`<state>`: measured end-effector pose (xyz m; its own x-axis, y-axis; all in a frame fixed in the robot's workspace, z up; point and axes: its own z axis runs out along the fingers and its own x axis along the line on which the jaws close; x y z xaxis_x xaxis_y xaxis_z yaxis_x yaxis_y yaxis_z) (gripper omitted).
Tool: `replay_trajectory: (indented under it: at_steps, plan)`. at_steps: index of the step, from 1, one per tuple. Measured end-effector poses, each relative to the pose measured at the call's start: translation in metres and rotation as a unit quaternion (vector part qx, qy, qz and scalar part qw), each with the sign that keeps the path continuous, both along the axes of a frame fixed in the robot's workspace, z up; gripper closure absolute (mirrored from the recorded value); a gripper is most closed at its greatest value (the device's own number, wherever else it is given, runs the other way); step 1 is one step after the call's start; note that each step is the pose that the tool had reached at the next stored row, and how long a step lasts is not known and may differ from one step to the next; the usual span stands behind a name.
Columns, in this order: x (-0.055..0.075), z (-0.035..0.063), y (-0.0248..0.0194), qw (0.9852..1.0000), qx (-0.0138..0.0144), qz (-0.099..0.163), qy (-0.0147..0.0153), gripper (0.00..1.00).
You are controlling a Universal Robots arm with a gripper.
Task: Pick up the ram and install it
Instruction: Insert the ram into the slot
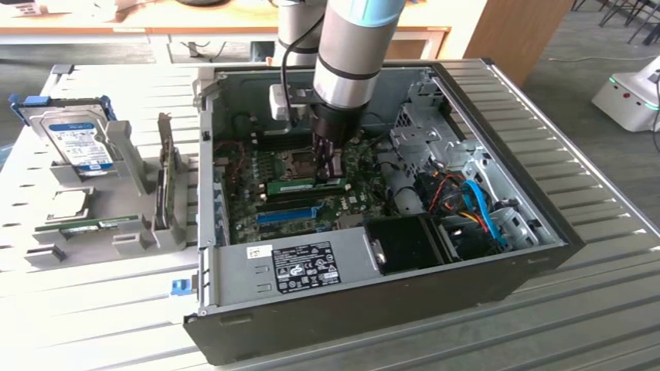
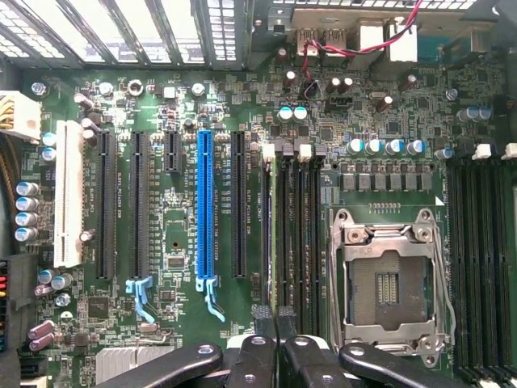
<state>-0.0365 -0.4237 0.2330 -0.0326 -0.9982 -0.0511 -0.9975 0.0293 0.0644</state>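
My gripper (image 1: 330, 178) reaches down into the open computer case (image 1: 413, 297), over the motherboard. The ram (image 1: 299, 186), a narrow green stick with a pale label, stands on edge just beside the fingers, in line with the memory slots next to the processor socket (image 2: 388, 279). In the wrist view the two black fingers (image 2: 262, 323) meet over a dark slot, and the ram (image 2: 276, 242) runs away from them as a thin edge. The gripper (image 2: 275, 317) looks shut on the stick's end. Whether the stick is pressed home I cannot tell.
A long blue slot (image 2: 205, 210) lies beside the memory slots. Outside the case, at the exterior view's left, a grey stand holds a hard drive (image 1: 83, 143), an upright grey card (image 1: 163, 182) and another green stick (image 1: 91, 226). Blue and orange cables (image 1: 480, 209) fill the case's right side.
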Motion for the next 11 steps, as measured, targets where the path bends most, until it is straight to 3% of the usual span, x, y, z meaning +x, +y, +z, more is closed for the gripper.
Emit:
replay_trajectory:
  at_steps: [11]
  plan:
    - [0.0000,-0.0022,0.0000,1.0000,0.0002,0.000,-0.0001,0.88]
